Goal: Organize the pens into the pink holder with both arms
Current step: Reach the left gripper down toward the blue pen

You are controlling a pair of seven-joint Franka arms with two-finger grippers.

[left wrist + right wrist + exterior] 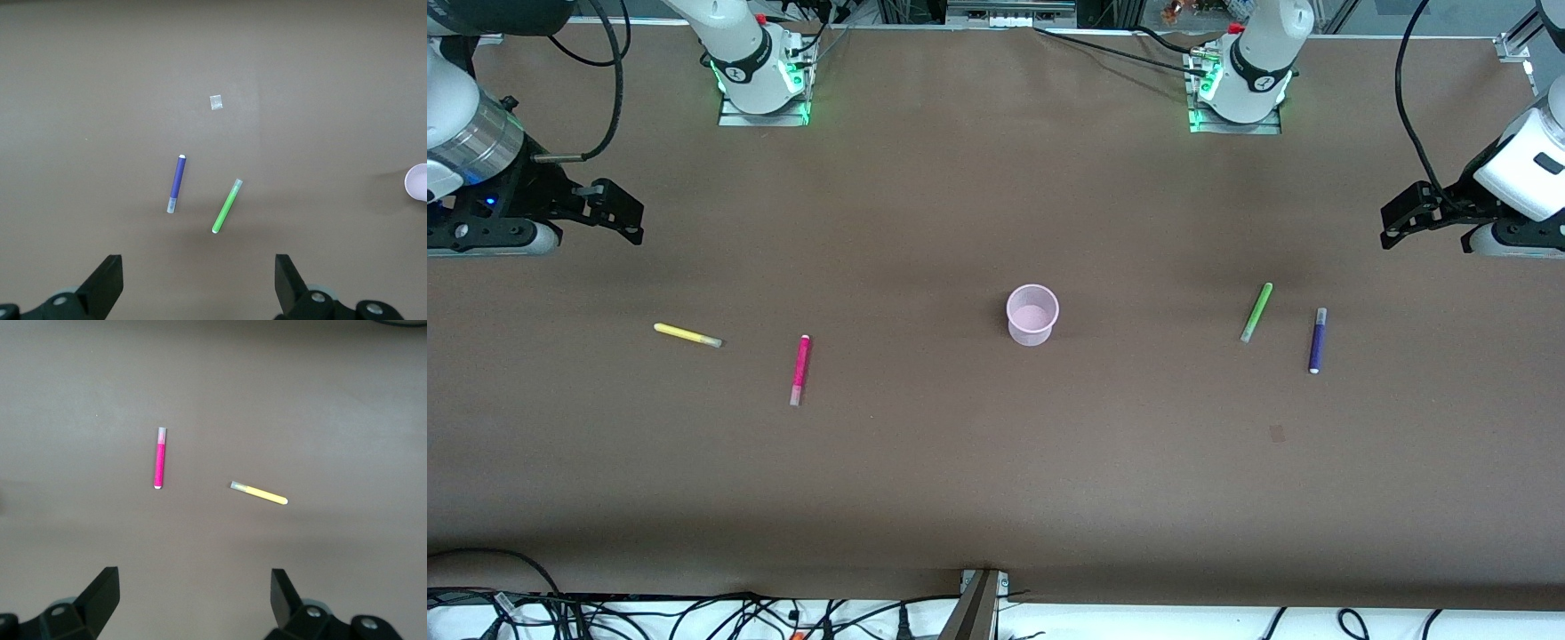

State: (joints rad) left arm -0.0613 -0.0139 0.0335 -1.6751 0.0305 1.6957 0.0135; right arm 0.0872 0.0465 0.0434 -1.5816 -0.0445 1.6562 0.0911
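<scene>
The pink holder (1032, 313) stands upright in the middle of the brown table, and its edge shows in the left wrist view (418, 182). The yellow pen (687, 335) (259, 493) and the magenta pen (799, 369) (160, 458) lie flat toward the right arm's end. The light green pen (1256, 312) (227, 206) and the purple pen (1317, 340) (176, 184) lie flat toward the left arm's end. My right gripper (630, 213) (193, 597) is open and empty, raised above the table at its own end. My left gripper (1389, 227) (199, 280) is open and empty, raised at its end.
The arm bases (763, 80) (1240, 89) stand along the table edge farthest from the front camera. A small square patch (1277, 433) (216, 102) marks the table nearer to the front camera than the purple pen. Cables (694, 613) and a bracket (980, 604) line the nearest edge.
</scene>
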